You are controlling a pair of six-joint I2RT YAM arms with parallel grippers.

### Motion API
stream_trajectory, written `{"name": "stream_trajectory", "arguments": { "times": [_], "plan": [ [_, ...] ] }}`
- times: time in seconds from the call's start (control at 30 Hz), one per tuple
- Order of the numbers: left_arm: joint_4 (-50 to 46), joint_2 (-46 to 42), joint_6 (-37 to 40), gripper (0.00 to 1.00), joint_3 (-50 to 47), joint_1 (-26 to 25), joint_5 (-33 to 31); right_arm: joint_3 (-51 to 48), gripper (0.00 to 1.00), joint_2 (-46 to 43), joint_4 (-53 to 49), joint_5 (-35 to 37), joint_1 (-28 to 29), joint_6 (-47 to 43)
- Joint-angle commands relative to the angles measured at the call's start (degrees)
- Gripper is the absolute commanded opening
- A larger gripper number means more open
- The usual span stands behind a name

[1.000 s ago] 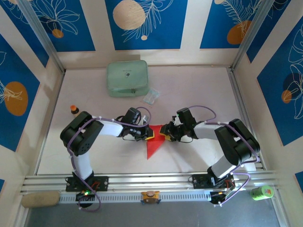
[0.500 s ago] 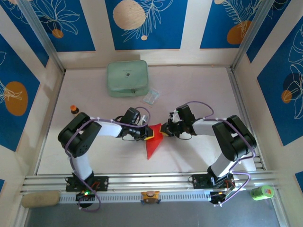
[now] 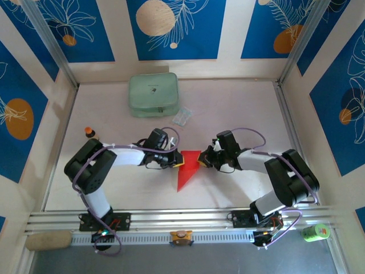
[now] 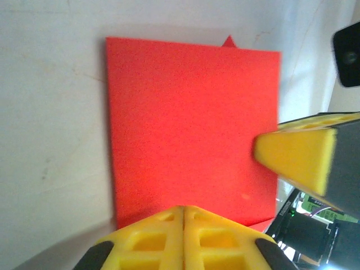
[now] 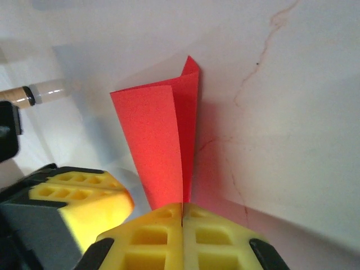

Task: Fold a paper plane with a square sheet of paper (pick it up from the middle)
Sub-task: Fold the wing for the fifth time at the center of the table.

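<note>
Folded red paper sheet [image 3: 187, 171] between left gripper [image 3: 181, 162], jaws together at its 9 o'clock edge, and right gripper [image 3: 201, 161], pinching its 3 o'clock corner. Green pouch [image 3: 153, 94] and clear packet [image 3: 182, 117] at 12 o'clock, close together.

Blue wall panels [image 3: 177, 28] printed with white leaves and orange discs enclose a pale tabletop [image 3: 239, 108].

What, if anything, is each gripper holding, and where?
Both pinch the square sheet of paper: left gripper at one edge, right gripper at the fold's narrow end.
</note>
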Motion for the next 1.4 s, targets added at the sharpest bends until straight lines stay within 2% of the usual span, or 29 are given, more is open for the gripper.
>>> {"name": "stream_trajectory", "arguments": {
  "times": [0.0,0.23,0.37,0.77,0.9,0.97,1.03,1.13,1.27,1.37],
  "plan": [
    [0.2,2.5,0.1,0.07,0.5,0.2,1.2,-0.8,0.06,-1.7,-1.5,0.2,0.4,1.4],
    [0.8,5.6,0.8,0.02,0.6,0.2,2.7,1.0,0.18,1.5,-0.1,-6.8,-0.6,-3.8],
    [1.0,5.9,0.8,0.01,0.4,0.2,2.6,1.9,0.22,3.0,-0.6,-7.5,-1.3,-5.4],
    [0.4,5.6,1.4,0.02,0.7,0.3,2.5,3.6,0.23,6.1,-1.7,-10.0,-3.1,-9.9],
    [0.8,5.7,1.3,0.02,0.8,0.2,2.7,4.0,0.16,6.9,-1.6,-11.1,-3.2,-10.3],
    [1.7,5.0,1.3,0.05,0.7,0.2,3.2,3.9,0.10,6.7,-2.1,-10.5,-3.4,-9.9],
    [1.6,3.4,1.8,0.08,0.7,0.2,2.8,3.5,0.08,6.2,-2.1,-9.8,-3.5,-9.2],
    [-1.3,-0.6,4.5,0.20,1.3,0.1,0.3,3.3,0.04,5.2,-2.2,-8.9,-3.5,-6.5],
    [-10.3,-6.8,12.6,0.33,3.0,-1.2,-6.5,2.4,0.02,3.3,-2.6,-5.4,-3.5,1.0],
    [-16.7,-10.2,19.9,0.36,3.8,-4.2,-12.7,1.7,0.01,2.6,-0.4,-4.6,-3.4,5.7]
  ]
}}
